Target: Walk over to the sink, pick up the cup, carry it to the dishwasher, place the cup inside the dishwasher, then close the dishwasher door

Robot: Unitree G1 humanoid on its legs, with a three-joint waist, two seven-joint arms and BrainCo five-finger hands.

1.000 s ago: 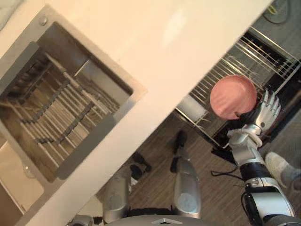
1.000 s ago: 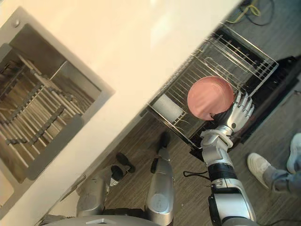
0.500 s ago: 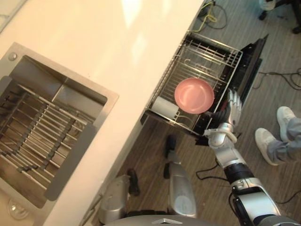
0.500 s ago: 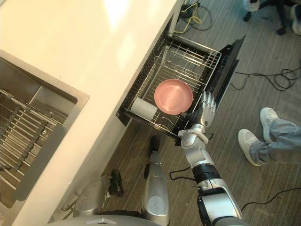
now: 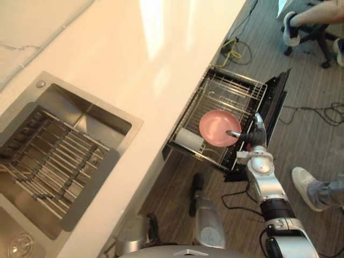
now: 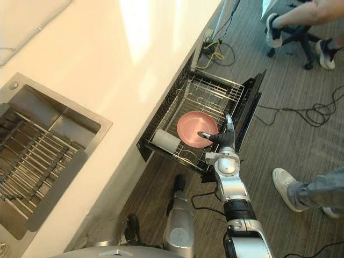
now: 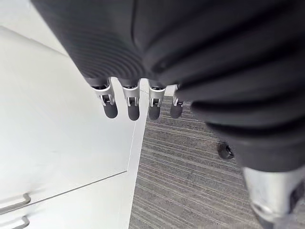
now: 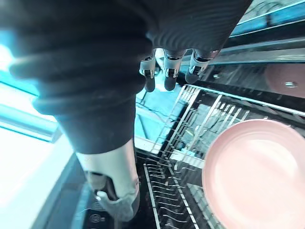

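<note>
Round pink bowl sits over the wire dishwasher rack; right hand, fingers straight, is raised clear of it; a bump could tip it out; left hand hangs loose.

Both head views look steeply down over the long cream countertop, sharing the steel sink at left and the dishwasher's pulled-out wire rack at right. The right wrist view looks closely past the right hand into that rack; the left wrist view faces grey plank floor.
</note>
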